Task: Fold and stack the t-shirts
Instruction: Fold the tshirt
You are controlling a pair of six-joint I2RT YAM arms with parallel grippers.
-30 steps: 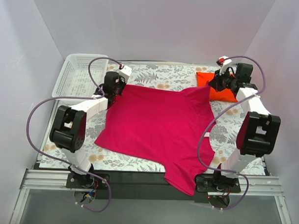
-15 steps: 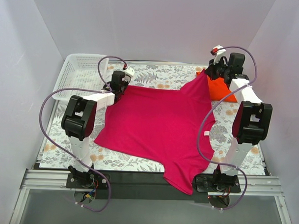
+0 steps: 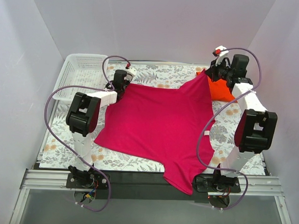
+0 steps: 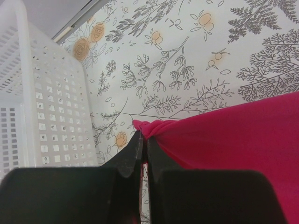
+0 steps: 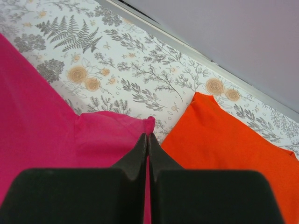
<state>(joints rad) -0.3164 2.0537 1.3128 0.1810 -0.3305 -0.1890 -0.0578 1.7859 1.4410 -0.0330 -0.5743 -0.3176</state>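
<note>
1. Left end effector (image 3: 122,82) and right end effector (image 3: 209,75), in the top view, each sit at a far corner of the magenta-pink soft cotton short-sleeved t-shirt (image 3: 159,124). It lies spread open over the floral-printed worktop (image 3: 155,75), its near part hanging over the front edge and its far right corner raised. An orange-red cotton t-shirt (image 3: 223,90), folded into a compact pad, lies at the far right, partly behind the right arm. A white plastic mesh basket (image 3: 79,70) stands at the far left.
2. Left wrist view: the left end effector (image 4: 141,137) is clamped tight on a bunched corner of the pink shirt (image 4: 233,135), low over the worktop (image 4: 187,56) and just beside the basket (image 4: 46,107).
3. Right wrist view: the right end effector (image 5: 148,136) is pinched closed on the other far corner of the pink shirt (image 5: 37,112), with the orange shirt (image 5: 224,140) just beside it.
4. Progress, as I judge it: the orange shirt looks folded and the pink one is unfolded, so folding it and stacking the two remain
</note>
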